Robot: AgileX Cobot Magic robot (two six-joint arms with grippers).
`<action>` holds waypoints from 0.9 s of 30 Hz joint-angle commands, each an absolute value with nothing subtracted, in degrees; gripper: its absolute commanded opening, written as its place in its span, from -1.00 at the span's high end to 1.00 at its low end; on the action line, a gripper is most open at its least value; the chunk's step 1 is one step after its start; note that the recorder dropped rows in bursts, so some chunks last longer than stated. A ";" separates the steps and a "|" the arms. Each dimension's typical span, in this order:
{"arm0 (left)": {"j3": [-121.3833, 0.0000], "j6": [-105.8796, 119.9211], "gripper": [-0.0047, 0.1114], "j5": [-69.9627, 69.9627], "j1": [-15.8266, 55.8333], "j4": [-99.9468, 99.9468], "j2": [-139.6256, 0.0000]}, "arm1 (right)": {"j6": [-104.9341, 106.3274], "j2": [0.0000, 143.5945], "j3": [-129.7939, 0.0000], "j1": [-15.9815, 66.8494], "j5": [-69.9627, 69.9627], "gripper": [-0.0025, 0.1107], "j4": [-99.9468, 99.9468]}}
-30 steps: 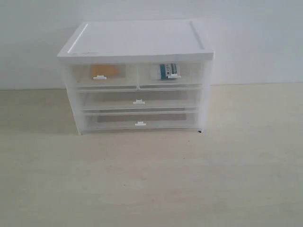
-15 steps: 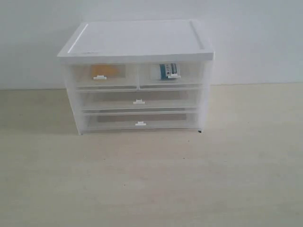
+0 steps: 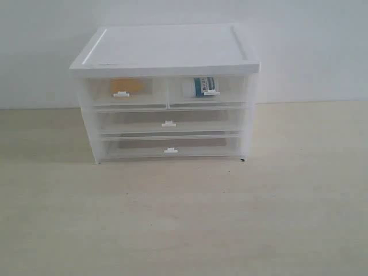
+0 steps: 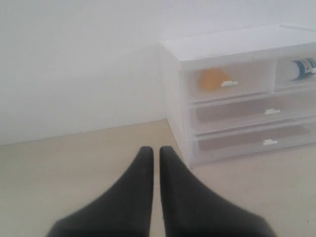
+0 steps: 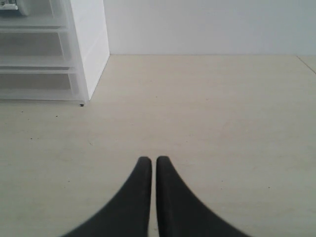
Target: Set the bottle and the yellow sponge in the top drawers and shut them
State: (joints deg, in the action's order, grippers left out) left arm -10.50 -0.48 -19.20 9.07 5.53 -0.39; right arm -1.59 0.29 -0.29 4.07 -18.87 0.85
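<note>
The yellow sponge (image 3: 127,86) lies inside the top left drawer (image 3: 127,92), seen through its translucent front; the left wrist view shows the sponge (image 4: 211,79) too. The bottle (image 3: 199,87) lies on its side in the top right drawer (image 3: 208,91), and its teal label (image 4: 302,67) shows in the left wrist view. Both top drawers sit flush with the cabinet front. My left gripper (image 4: 156,149) is shut and empty, hanging over the table well short of the cabinet. My right gripper (image 5: 149,159) is shut and empty too, over bare table beside the cabinet. Neither gripper appears in the exterior view.
The white drawer cabinet (image 3: 167,52) stands at the back of the pale wooden table (image 3: 184,218), against a white wall. Two full-width drawers (image 3: 168,122) sit shut below the top pair. The cabinet's corner (image 5: 86,49) lies some way ahead of my right gripper.
</note>
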 commanded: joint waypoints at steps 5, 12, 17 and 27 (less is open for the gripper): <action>-6.12 -0.34 0.84 -18.02 4.18 2.33 0.00 | -1.33 0.00 0.00 3.95 -18.46 0.93 0.73; -0.03 -0.34 0.84 -14.28 -0.20 -0.98 0.00 | -1.33 0.00 0.00 3.95 -18.46 0.93 0.73; 0.00 -0.34 0.84 -14.37 -1.61 -2.12 0.00 | -1.33 0.00 0.00 3.95 -18.46 0.93 0.73; 0.00 -0.34 0.84 -16.45 -1.74 -1.50 0.00 | -1.33 0.00 0.00 3.95 -18.46 0.93 0.73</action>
State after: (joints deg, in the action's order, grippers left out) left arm -0.14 -0.34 -16.29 -1.54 -1.36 -0.18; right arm -1.59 0.29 -0.29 4.07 -18.87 0.85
